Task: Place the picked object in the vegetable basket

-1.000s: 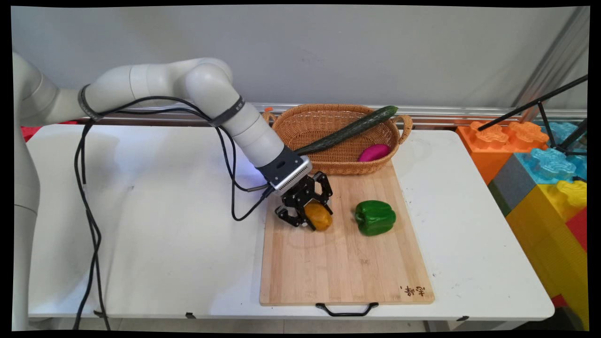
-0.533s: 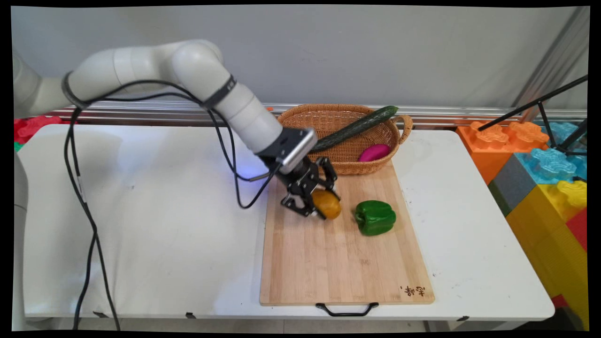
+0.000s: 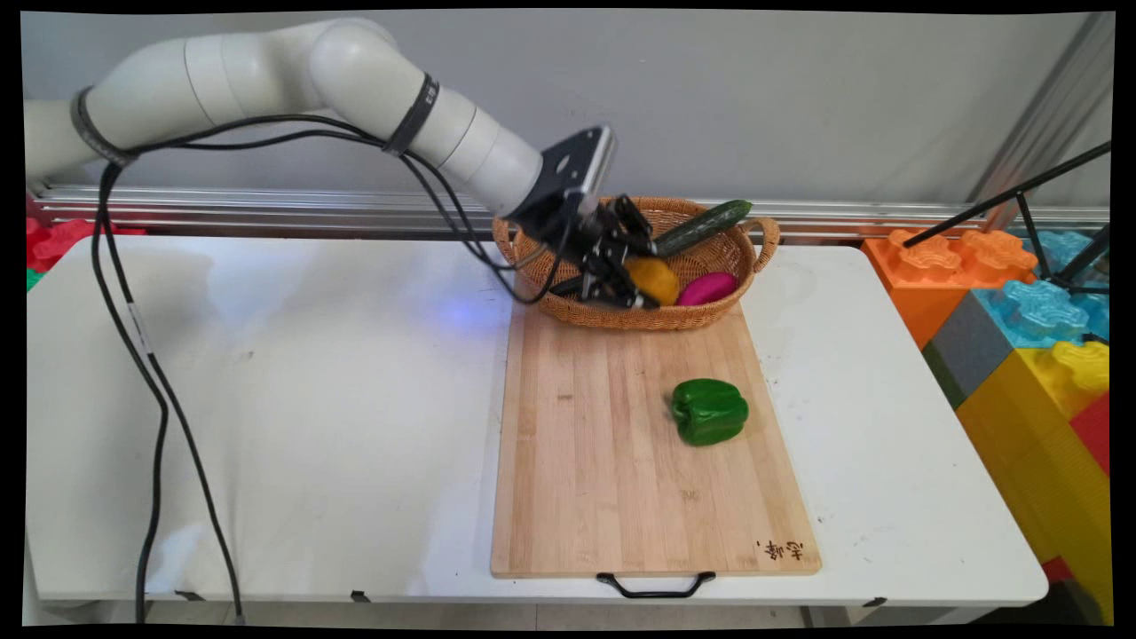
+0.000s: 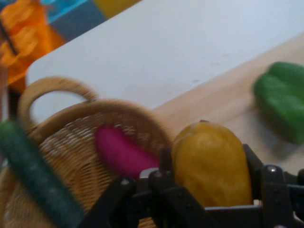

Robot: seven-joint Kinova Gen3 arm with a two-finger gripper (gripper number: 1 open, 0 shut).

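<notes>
The pincer grips a yellow mango above the wicker basket, which holds a cucumber and, at the mango's 3 o'clock, a magenta eggplant; a green bell pepper lies on the cutting board at 5 o'clock.

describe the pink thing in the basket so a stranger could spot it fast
Find the oval woven wicker basket at the table's far side, beyond the wooden cutting board. Inside, near its front right wall, lies a smooth magenta oval vegetable. It is the only pink item, beside the long dark green cucumber.
</notes>
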